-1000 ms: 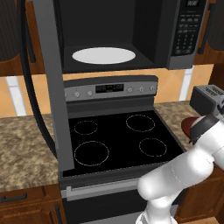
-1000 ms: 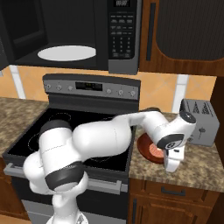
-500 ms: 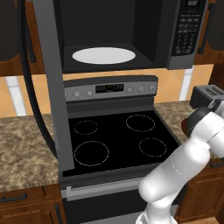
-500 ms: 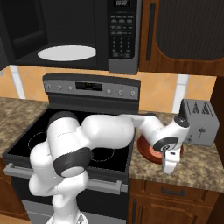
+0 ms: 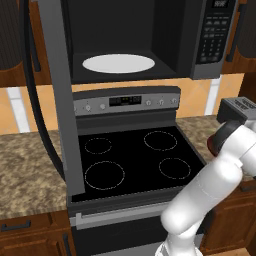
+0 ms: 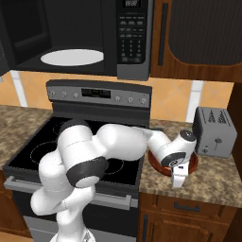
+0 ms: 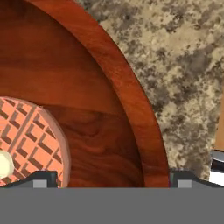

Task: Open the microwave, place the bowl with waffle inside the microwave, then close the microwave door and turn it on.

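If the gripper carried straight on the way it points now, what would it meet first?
Probably the bowl's rim: the open gripper has one fingertip inside, near the waffle, and one outside over the counter. Depth is unclear.

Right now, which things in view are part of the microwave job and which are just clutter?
Job:
- microwave, already open, turntable bare
- microwave door, swung out to the left
- bowl on the counter right of the stove
- waffle inside the bowl
- gripper, open, straddling the bowl rim

Lying about:
- toaster, beside the bowl
- stove
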### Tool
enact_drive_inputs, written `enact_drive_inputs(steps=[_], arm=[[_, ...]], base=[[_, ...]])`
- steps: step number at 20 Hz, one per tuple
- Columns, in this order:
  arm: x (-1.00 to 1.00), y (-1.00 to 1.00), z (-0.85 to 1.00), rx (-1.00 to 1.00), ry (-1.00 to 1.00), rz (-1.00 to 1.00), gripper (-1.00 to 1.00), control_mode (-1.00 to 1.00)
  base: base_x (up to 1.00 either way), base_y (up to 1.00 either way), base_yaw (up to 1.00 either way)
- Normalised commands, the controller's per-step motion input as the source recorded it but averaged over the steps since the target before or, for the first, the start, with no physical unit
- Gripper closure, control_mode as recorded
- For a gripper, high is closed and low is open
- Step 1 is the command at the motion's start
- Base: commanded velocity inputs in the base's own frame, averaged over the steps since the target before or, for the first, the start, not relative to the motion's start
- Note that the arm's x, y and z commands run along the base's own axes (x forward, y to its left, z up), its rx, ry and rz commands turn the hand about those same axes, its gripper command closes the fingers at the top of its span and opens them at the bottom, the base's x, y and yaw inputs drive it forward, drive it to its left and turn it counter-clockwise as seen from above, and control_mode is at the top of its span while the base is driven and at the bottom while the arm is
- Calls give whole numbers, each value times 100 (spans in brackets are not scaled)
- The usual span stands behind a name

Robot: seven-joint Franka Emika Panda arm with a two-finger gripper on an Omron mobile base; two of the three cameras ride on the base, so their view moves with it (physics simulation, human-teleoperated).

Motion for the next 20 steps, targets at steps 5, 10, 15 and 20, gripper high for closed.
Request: enact_drive_inputs(steps=[5,10,15,20], arm=[[22,6,-21,-2,0,0,100,-100],[10,6,-7,-1,0,0,100,-100],[5,9,0,-2,0,0,100,-100],[1,6,3,-1,0,0,100,-100]], base=[[0,0,0],[0,0,0],[0,0,0],[0,0,0]])
